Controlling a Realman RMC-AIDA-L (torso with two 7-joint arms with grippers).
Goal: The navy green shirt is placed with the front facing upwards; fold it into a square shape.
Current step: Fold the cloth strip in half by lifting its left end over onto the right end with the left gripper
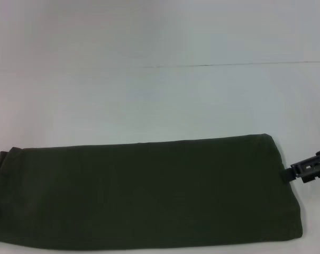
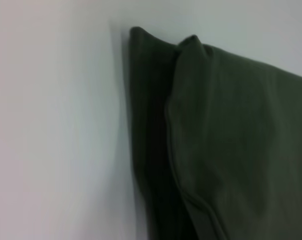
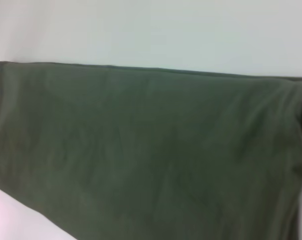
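Olive-green cotton, one item: the navy green shirt [image 1: 144,193], lying flat at the near edge of the white surface [image 1: 160,100], folded into a long horizontal band that runs almost the full width of the head view. No print, collar or label shows; only plain fabric faces up. The band's left end [image 1: 3,159] is slightly rumpled, and the left wrist view shows stacked layers there, an upper fold [image 2: 230,140] overlapping a darker lower layer [image 2: 148,130] at the edge. The right wrist view shows the broad top face of the shirt [image 3: 146,150], smooth with faint creases, its far edge straight against the surface. Right gripper [image 1: 309,168]: a dark fitting at the right end of the band, touching or just beside the cloth edge; whether its fingers are spread or pinching cannot be told. Left gripper: not in view in any picture. Beyond the shirt, a thin seam line [image 1: 228,64] crosses the surface.
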